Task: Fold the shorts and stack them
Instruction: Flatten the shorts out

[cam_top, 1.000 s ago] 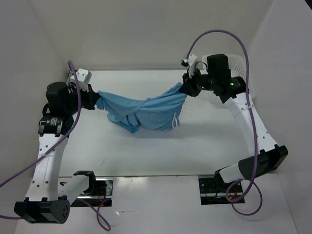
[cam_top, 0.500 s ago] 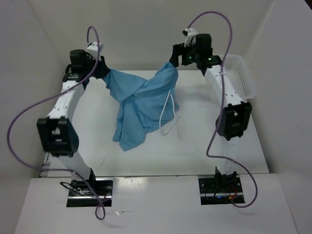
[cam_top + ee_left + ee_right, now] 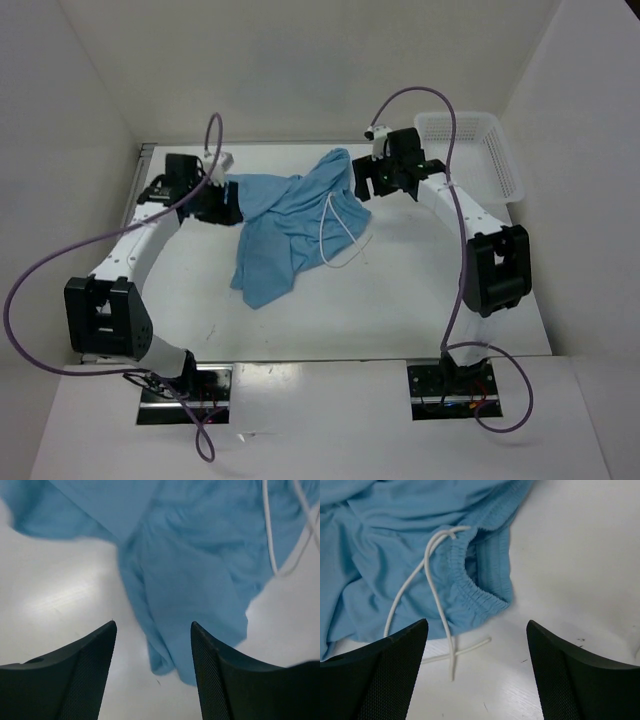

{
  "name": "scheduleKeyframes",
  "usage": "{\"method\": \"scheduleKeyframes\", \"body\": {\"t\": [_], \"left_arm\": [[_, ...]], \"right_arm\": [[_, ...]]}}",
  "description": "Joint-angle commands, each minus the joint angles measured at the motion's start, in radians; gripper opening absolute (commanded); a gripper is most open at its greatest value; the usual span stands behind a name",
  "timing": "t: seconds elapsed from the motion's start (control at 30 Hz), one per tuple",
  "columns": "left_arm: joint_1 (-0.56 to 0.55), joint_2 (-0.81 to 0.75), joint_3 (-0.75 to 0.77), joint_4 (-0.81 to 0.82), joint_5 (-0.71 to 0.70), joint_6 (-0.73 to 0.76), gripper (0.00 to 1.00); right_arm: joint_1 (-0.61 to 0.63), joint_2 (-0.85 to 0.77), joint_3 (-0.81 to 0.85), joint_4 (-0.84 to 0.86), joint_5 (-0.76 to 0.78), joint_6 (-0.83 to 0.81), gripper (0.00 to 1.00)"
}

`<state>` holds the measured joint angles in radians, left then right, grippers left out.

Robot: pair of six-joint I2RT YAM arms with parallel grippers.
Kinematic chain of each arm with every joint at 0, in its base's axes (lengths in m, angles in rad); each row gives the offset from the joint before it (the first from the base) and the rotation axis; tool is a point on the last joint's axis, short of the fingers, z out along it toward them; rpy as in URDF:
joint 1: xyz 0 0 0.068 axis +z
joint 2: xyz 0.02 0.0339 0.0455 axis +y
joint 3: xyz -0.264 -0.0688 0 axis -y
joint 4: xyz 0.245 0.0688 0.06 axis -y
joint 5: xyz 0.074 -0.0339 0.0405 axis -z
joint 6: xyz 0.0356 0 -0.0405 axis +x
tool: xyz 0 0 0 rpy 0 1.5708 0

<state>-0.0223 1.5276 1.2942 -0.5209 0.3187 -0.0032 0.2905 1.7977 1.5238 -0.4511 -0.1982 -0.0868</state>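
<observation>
In the left wrist view the shorts are blurred and, like their drawstring, cut off at the top edge.

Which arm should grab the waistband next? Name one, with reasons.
Right. The right gripper, open, hangs just over the waistband and drawstring of the shorts; the left gripper, also open, faces mostly plain fabric.

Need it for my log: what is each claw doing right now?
Left claw: open, holding nothing.
Right claw: open, holding nothing.
</observation>
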Motion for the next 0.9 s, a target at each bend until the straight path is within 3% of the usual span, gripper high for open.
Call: {"method": "scheduleKeyframes", "body": {"t": [0.0, 0.07, 0.27, 0.37, 0.43, 0.57, 0.6, 0.63, 0.67, 0.73, 0.77, 0.83, 0.87], "left_arm": [[-0.076, 0.032, -0.197, -0.111, -0.081, 0.003, 0.68], [-0.126, 0.045, -0.264, -0.073, -0.121, 0.003, 0.68], [-0.136, 0.080, -0.318, -0.025, -0.217, 0.003, 0.68], [-0.160, 0.132, -0.319, -0.025, -0.199, 0.003, 0.61], [-0.172, 0.180, -0.309, -0.025, -0.188, 0.003, 0.54], [-0.172, 0.241, -0.270, -0.036, -0.106, 0.003, 0.24], [-0.172, 0.241, -0.269, -0.036, -0.093, 0.003, 0.10], [-0.172, 0.250, -0.269, -0.036, -0.093, 0.003, 0.05], [-0.172, 0.250, -0.260, -0.036, -0.084, 0.003, 0.02], [-0.159, 0.250, -0.248, -0.036, -0.102, 0.003, 0.00], [-0.150, 0.241, -0.239, -0.050, -0.118, 0.003, 0.00], [-0.093, 0.229, -0.198, -0.085, -0.134, 0.003, 0.00], [-0.067, 0.208, -0.181, -0.094, -0.157, 0.003, 0.00]], "right_arm": [[0.002, 0.021, -0.091, 0.086, 0.020, -0.010, 0.84], [0.002, 0.086, -0.077, 0.086, 0.036, -0.040, 0.84], [0.002, 0.204, -0.031, 0.095, -0.026, -0.106, 0.85], [0.002, 0.227, -0.031, 0.086, -0.049, -0.106, 0.85], [0.002, 0.236, -0.031, 0.086, -0.061, -0.106, 0.85], [0.012, 0.281, -0.021, 0.086, -0.061, -0.105, 0.85], [0.012, 0.290, -0.021, 0.086, -0.061, -0.105, 0.85], [0.012, 0.290, -0.010, 0.086, -0.061, -0.096, 0.78], [0.012, 0.307, 0.001, 0.095, -0.061, -0.096, 0.60], [0.012, 0.321, 0.001, 0.095, -0.052, -0.096, 0.35], [0.012, 0.321, 0.001, 0.095, -0.041, -0.096, 0.15], [0.012, 0.303, -0.020, 0.095, -0.017, -0.122, 0.00], [0.012, 0.289, -0.031, 0.083, -0.017, -0.136, 0.00]]}}
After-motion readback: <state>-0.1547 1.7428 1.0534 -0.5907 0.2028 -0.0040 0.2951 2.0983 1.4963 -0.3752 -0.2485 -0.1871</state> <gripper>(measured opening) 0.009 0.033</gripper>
